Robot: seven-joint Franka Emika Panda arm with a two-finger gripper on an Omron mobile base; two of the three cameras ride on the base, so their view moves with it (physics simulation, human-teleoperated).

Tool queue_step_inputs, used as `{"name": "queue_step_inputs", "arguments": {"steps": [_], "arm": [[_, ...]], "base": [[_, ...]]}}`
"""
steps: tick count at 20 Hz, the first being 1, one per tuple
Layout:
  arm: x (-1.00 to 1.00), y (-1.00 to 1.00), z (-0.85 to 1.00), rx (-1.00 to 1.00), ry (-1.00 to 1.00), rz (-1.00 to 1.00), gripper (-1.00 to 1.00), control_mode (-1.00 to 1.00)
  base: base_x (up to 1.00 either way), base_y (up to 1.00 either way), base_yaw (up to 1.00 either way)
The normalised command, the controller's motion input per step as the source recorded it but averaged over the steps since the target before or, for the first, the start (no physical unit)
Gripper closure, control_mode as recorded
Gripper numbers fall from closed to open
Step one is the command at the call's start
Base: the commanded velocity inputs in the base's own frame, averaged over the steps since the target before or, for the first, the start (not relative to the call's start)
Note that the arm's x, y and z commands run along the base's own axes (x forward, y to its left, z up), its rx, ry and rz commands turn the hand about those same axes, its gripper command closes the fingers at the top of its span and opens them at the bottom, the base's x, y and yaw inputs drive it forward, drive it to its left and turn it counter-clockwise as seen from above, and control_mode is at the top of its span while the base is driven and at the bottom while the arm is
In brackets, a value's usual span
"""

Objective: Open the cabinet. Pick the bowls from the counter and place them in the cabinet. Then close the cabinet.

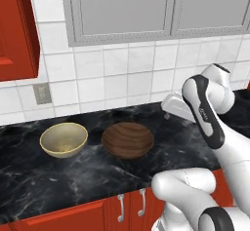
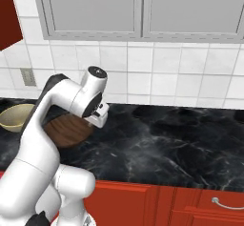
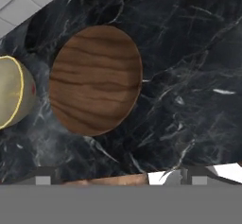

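Red doors point(image 1: 129, 206): nearest, under the counter's front edge, with short silver handles.
Counter point(image 1: 58, 176): black marble with white veins, running left to right across the scene.
Brown bowl point(image 1: 128, 139): wood-grained, upright on the counter near the middle, right of the beige bowl and just apart from it. In the hand view point(image 3: 96, 80) it lies below the camera, rim a full circle.
Beige bowl point(image 1: 64, 139): pale yellow glaze, upright on the counter, left of the brown bowl. At the left edge of the hand view point(image 3: 12, 91).
Gripper point(image 1: 168, 109): held above the counter, right of the brown bowl and a little farther back, touching nothing. Its jaws stand released, spread wide, with nothing between them.
Outlet point(image 1: 42, 93): grey plate on the white tiled wall, far left, above the counter.
Grey cabinet point(image 1: 156, 8): double doors on the wall, far and high, above the bowls.
Cabinet point(image 1: 17, 28): red, on the wall at the far left, above the outlet; its door face looks shut here.
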Motion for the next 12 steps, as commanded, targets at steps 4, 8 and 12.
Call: {"name": "queue_step_inputs", "arguments": {"steps": [4,8,12], "arm": [[0.15,0.02,-0.28,0.00,0.00,0.00,-1.00,-1.00],[0.17,0.05,-0.31,0.00,0.02,-0.01,-1.00,-1.00],[0.15,0.08,-0.38,0.00,0.02,-0.01,-1.00,-1.00]], "base": [[0.00,0.00,0.00],[0.00,0.00,0.00],[0.00,0.00,0.00]]}}
